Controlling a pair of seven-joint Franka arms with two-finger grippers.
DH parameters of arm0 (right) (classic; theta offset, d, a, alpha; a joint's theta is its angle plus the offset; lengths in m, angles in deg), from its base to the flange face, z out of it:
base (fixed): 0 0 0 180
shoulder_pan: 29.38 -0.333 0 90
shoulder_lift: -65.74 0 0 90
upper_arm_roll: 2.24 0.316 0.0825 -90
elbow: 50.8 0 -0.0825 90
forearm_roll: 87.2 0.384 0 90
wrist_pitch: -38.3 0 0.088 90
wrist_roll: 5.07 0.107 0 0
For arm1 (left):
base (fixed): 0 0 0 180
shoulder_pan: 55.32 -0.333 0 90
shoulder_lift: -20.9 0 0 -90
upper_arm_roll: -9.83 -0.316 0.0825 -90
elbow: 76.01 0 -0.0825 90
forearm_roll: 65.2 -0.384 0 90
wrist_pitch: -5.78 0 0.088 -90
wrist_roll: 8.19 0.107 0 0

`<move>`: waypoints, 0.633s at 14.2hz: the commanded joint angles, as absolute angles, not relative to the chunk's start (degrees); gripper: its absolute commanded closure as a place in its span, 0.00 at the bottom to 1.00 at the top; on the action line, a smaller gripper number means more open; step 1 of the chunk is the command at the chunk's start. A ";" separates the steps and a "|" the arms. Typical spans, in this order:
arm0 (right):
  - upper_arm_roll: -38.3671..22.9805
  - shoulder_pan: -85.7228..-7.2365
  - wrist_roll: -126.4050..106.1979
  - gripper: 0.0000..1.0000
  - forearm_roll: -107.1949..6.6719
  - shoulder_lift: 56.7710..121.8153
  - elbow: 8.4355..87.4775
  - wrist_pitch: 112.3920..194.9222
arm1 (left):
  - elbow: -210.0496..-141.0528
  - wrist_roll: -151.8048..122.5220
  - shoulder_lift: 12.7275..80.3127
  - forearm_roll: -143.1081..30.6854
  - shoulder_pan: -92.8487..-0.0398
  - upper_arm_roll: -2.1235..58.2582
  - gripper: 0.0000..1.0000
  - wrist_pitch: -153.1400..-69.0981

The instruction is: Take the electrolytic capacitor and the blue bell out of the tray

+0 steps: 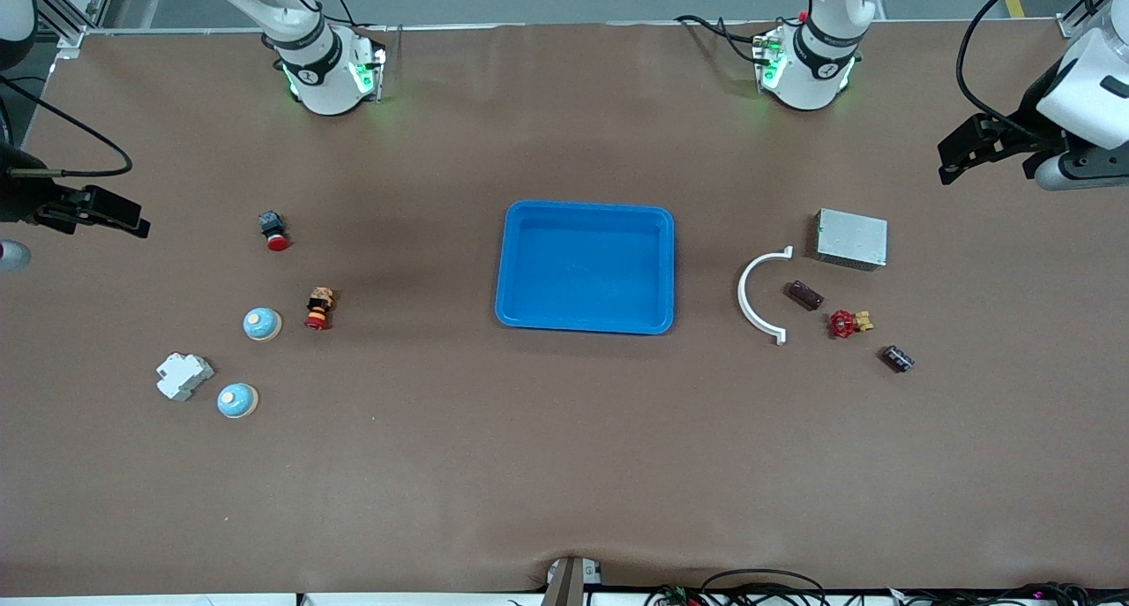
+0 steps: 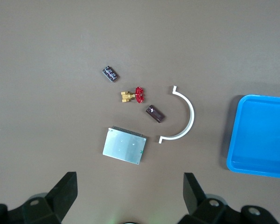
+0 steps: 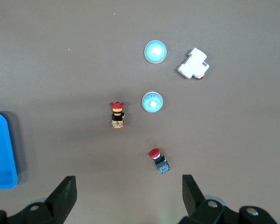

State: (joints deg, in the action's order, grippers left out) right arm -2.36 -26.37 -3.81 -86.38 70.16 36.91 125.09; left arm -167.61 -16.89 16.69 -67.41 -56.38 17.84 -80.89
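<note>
1. Front view is showing the tray (image 1: 586, 267) sitting empty at the middle of the bench (image 1: 564, 465); no capacitor and no bell is lying in it, so the removal appears complete.
2. Two electrolytic capacitors are lying on the bench toward the left arm's end: a brown capacitor (image 1: 804, 295) just beside the white curved clip (image 1: 759, 295), and a black capacitor (image 1: 898, 358) nearer to the front camera. A red-handled valve (image 1: 848, 324) is lying between them, and a grey metal box (image 1: 851, 238) is lying farther from the camera.
3. Two blue bells (image 1: 262, 324) (image 1: 237, 400) are resting on the bench toward the right arm's end, well apart from the tray, near a white breaker block (image 1: 183, 376) and two red push-buttons (image 1: 275, 230) (image 1: 319, 309).
4. Left pincer (image 1: 968, 152) is hanging released and empty over the bench edge at its own end; in the left wrist view its fingers (image 2: 65, 189) are standing wide.
5. Right pincer (image 1: 93, 211) is hanging released and empty over its own end; its fingers (image 3: 66, 190) are spread.
6. Bench surface is flat and brown, giving ample room around every part.
</note>
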 commanded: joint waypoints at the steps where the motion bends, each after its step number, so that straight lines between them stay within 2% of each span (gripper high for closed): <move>1: -2.33 -26.22 -3.14 0.00 -86.23 68.55 38.49 125.58 | -165.93 -16.10 16.77 -67.40 -56.46 17.83 0.00 -79.74; 9: -2.33 -26.13 -3.14 0.00 -86.23 68.55 38.49 125.49 | -165.14 -15.84 16.86 -67.40 -56.46 17.48 0.00 -79.65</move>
State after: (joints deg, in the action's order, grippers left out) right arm -2.37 -26.37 -3.80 -86.38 70.15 36.93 125.09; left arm -166.24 -16.89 16.69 -67.41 -56.45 17.66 -80.88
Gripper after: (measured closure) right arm 0.000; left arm 0.000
